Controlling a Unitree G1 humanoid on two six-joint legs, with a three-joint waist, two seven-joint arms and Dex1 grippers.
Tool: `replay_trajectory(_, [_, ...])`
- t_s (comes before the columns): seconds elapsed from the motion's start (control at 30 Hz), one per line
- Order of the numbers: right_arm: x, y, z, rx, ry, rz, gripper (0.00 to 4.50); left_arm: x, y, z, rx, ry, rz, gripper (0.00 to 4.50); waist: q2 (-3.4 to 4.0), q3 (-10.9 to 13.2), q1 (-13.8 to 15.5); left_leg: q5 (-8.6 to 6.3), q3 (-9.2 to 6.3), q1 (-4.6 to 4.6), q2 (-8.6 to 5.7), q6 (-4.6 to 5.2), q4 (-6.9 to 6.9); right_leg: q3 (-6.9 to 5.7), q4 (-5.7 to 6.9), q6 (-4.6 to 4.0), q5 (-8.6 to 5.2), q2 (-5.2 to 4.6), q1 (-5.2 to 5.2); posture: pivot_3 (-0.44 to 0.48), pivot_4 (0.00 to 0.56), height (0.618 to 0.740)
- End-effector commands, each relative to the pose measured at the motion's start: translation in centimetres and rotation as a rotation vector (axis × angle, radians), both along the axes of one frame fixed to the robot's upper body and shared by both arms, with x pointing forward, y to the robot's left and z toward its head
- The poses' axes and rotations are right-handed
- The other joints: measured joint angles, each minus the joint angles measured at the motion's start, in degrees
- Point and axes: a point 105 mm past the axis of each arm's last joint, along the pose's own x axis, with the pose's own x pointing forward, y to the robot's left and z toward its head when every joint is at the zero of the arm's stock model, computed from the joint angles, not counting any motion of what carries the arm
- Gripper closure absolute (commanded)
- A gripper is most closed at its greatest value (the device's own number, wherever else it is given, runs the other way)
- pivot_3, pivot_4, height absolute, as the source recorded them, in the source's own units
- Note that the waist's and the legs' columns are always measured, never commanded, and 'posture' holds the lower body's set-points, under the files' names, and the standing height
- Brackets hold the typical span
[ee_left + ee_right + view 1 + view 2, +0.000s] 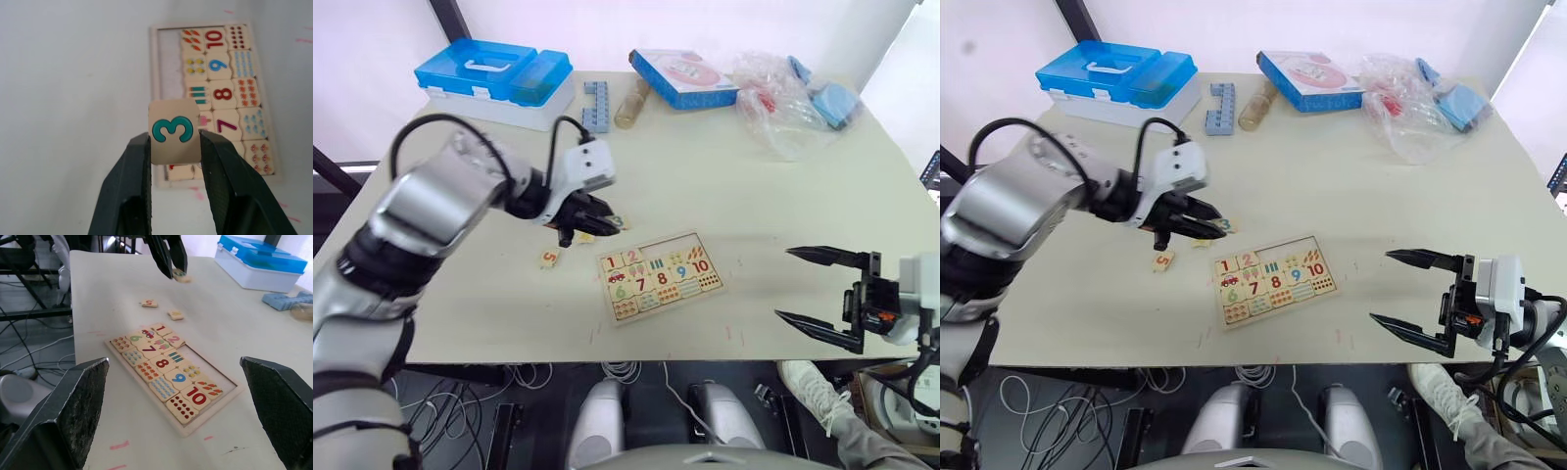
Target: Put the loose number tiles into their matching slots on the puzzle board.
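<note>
**Green 3 held short of the board's open top row**

The left gripper [590, 220] pinches a small pale wooden square tile with a green 3 [172, 131] between its two black fingers [132, 181], lifted off the pale counter [754, 196]. The flat rectangular pale wooden puzzle board with coloured numbers [658, 277] lies just ahead of those fingers, toward the robot's right and a little nearer its body. In the left wrist view the board's long axis runs away from the gripper, with the empty strip of the top row [168, 63] along the board's side closest to the tile. The 1 and 2 look already seated, so the next free recess after them seems to be the target; the move calls for a short carry sideways over the rim.

Two more loose tiles rest on the counter beside the board: a pale square tile with a red 5 [549, 258], and another [175, 314] whose digit I cannot read.

The right gripper [822, 291] hangs well apart from the board, fingers spread wide and empty. The left arm is clearly the nearer one.
</note>
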Motion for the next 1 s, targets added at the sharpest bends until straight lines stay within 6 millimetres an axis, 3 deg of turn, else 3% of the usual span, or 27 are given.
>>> replay_trajectory(0.03, [-0.1, 0.1, 0.9, -0.008, -0.068, -0.007, 0.00, 1.4, -0.8, -0.3, 0.052, 0.023, 0.003, 3.57, 0.00, 0.00, 0.10, 0.00, -0.03, 0.00, 0.00, 0.00, 0.00, 0.02, 0.01, 0.02, 0.00, 0.03, 0.00, 0.000, 0.150, 0.740])
replay_trajectory(0.37, [0.0, -0.4, 0.5, 0.003, -0.078, -0.063, 0.00, 3.9, -3.8, -4.0, 0.132, -0.017, -0.033, 3.57, 0.01, 0.01, 0.11, 0.00, -0.05, -0.06, 0.00, 0.01, 0.01, 0.11, 0.02, 0.02, 0.01, 0.06, -0.04, 0.000, 0.150, 0.740])
replay_trajectory(1.0, [-0.5, -0.1, 0.1, 0.014, -0.069, -0.093, 0.00, 3.0, -5.4, -6.8, 0.150, -0.014, -0.072, 3.57, 0.01, 0.01, 0.07, 0.00, -0.06, -0.07, -0.01, 0.01, 0.02, 0.14, 0.07, -0.01, 0.02, 0.06, -0.05, 0.000, 0.150, 0.740])
